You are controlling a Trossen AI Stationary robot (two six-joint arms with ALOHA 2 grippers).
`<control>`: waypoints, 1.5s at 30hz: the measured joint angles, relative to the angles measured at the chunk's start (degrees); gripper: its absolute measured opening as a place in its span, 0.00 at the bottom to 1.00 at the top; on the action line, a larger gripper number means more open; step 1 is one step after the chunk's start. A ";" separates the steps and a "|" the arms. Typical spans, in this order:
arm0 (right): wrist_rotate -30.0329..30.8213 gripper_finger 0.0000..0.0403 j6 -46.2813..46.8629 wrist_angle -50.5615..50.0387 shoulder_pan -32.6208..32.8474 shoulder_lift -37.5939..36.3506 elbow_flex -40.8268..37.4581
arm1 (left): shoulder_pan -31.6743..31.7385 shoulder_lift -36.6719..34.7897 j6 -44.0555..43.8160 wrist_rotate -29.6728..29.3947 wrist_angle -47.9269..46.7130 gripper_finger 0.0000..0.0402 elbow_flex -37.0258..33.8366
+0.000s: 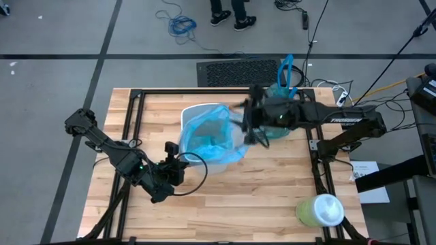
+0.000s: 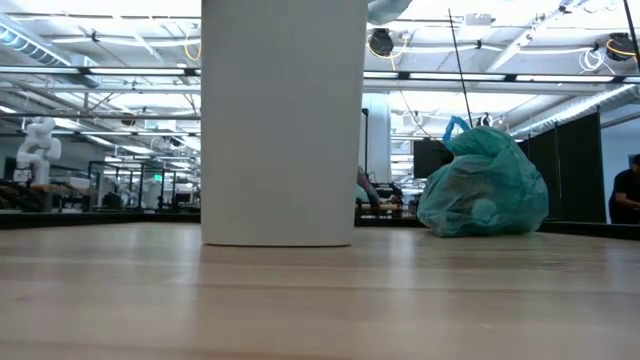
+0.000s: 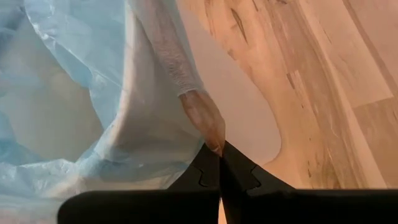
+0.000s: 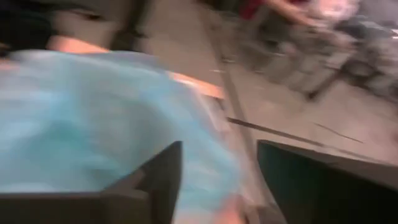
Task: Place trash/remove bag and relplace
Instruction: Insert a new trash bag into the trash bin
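Left fingers [image 3: 221,163] clenched on new bag [image 1: 208,139] edge, anchored at bin [image 1: 199,112]; right fingers [image 1: 251,126] parted, film spread over rim.

You have the white bin [image 1: 197,116] near table centre, a sky-blue bag [image 1: 211,139] draped over it. The left gripper [image 1: 176,165] sits at its seven o'clock, the right gripper [image 1: 251,122] between one and two — the tied teal bag [image 1: 283,88] lies beyond, toward one o'clock.
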 joint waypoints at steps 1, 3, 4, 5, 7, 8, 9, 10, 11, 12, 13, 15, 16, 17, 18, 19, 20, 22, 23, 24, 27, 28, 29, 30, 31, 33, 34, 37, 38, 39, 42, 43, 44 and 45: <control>-2.05 0.45 0.66 -0.63 0.72 0.45 0.00 | 0.00 0.00 0.02 0.06 0.00 0.00 0.00; -4.37 0.32 2.00 -2.41 2.33 1.18 -0.02 | 0.00 0.00 0.02 0.08 0.00 0.00 0.00; -4.74 0.25 2.71 -3.28 3.09 1.68 -0.02 | 0.00 0.00 0.00 0.08 -0.02 0.00 0.00; -5.17 0.17 3.51 -3.56 3.88 2.05 -0.02 | 0.00 0.00 -0.07 0.08 0.00 0.00 0.00; -5.08 0.05 4.75 -4.38 5.57 2.38 -0.02 | 0.00 0.00 -0.53 0.08 0.00 0.00 0.00; -5.06 0.03 4.99 -4.03 6.54 2.39 -0.02 | 0.00 0.00 -1.01 0.08 -0.02 0.00 0.00; -5.09 0.03 5.20 -3.52 7.75 2.39 -0.02 | 0.00 0.00 -1.32 0.08 -0.06 0.00 0.00; -5.17 0.04 5.37 -3.18 8.79 2.39 -0.02 | 0.00 0.00 -1.48 0.08 -0.08 0.00 0.00; -5.29 0.04 5.63 -3.11 9.72 2.39 -0.02 | 0.00 0.00 -1.55 0.08 -0.06 0.00 0.00; -5.42 0.04 6.06 -3.21 10.64 2.39 -0.02 | 0.00 0.00 -1.55 0.08 -0.08 0.00 0.00; -5.43 0.03 6.67 -3.59 11.46 2.39 -0.02 | 0.00 0.00 -1.57 0.08 -0.06 0.00 0.00; -5.26 0.01 7.80 -4.84 13.16 2.50 -0.02 | 0.00 0.00 -1.60 0.08 -0.07 0.00 0.00; -5.04 0.01 8.11 -5.28 13.87 2.82 -0.02 | 0.00 0.00 -1.60 0.08 -0.07 0.00 0.00; -5.04 0.00 8.41 -5.75 14.57 3.07 -0.02 | 0.02 0.00 -1.60 0.08 -0.05 0.00 0.00; -5.04 0.01 8.95 -6.32 15.28 3.47 -0.02 | 0.04 0.00 -1.60 0.08 -0.07 0.00 0.00; -5.02 0.01 9.56 -6.64 15.76 3.96 -0.02 | 0.04 0.00 -1.60 0.06 -0.07 0.00 0.00; -5.05 0.01 10.05 -6.93 16.11 4.40 -0.02 | 0.04 0.00 -1.62 0.03 -0.05 0.00 0.00; -4.87 0.00 10.86 -8.36 16.51 5.42 -0.02 | 0.04 0.00 -1.99 0.03 -0.05 0.00 0.00; -4.54 0.00 11.23 -8.78 16.64 6.14 -0.03 | 0.04 0.00 -2.43 0.02 -0.05 0.00 0.00; -3.80 0.00 11.38 -9.14 16.76 6.87 -0.16 | 0.04 0.00 -2.85 0.01 -0.08 0.00 0.00; -1.60 0.00 11.31 -10.49 17.14 8.55 -0.35 | 0.01 -0.09 -3.09 -0.01 -0.10 0.00 0.05; -0.93 0.00 11.28 -10.43 17.17 8.84 -0.35 | -0.10 -0.14 -3.11 -0.01 -0.07 0.00 0.19; -0.64 0.00 11.16 -10.38 17.23 9.05 -0.35 | -0.13 -0.18 -3.10 -0.02 -0.01 0.00 0.28; -0.60 0.00 11.09 -10.40 17.21 9.25 -0.35 | -0.13 -0.32 -3.11 -0.04 -0.03 0.00 0.28; -0.50 0.00 10.90 -10.44 17.19 9.38 -0.35 | -0.13 -0.46 -3.15 -0.03 -0.09 0.00 0.28; -0.44 0.00 10.79 -10.80 17.14 9.42 -0.35 | -0.13 -0.56 -4.27 -0.01 -0.12 0.00 0.28; -0.43 0.00 10.82 -10.84 17.09 9.39 -0.34 | -0.12 -0.57 -4.60 0.01 -0.18 0.00 0.28; -0.43 0.00 10.85 -11.04 16.69 9.39 -0.33 | -0.22 -0.57 -4.59 0.48 -0.44 0.00 0.28; -0.43 0.00 10.83 -11.08 16.66 9.39 -0.33 | -0.34 -0.57 -4.59 0.52 -0.63 0.01 0.28; -0.42 0.00 10.83 -11.08 16.66 9.39 -0.33 | -0.39 -0.59 -4.57 0.56 -0.74 0.02 0.28; -0.41 0.00 10.77 -11.13 16.66 9.39 -0.33 | -0.81 -0.71 -5.01 1.01 -0.74 0.08 0.52; -0.41 0.00 10.74 -11.15 16.66 9.39 -0.33 | -1.00 -0.74 -5.65 1.50 -0.78 0.10 0.94; -0.41 0.00 10.74 -11.17 16.66 9.39 -0.33 | -1.24 -0.78 -6.09 1.83 -0.74 0.12 1.51; -0.41 0.00 10.73 -11.17 16.65 9.39 -0.33 | -1.45 -0.81 -6.41 2.47 -0.75 0.15 2.04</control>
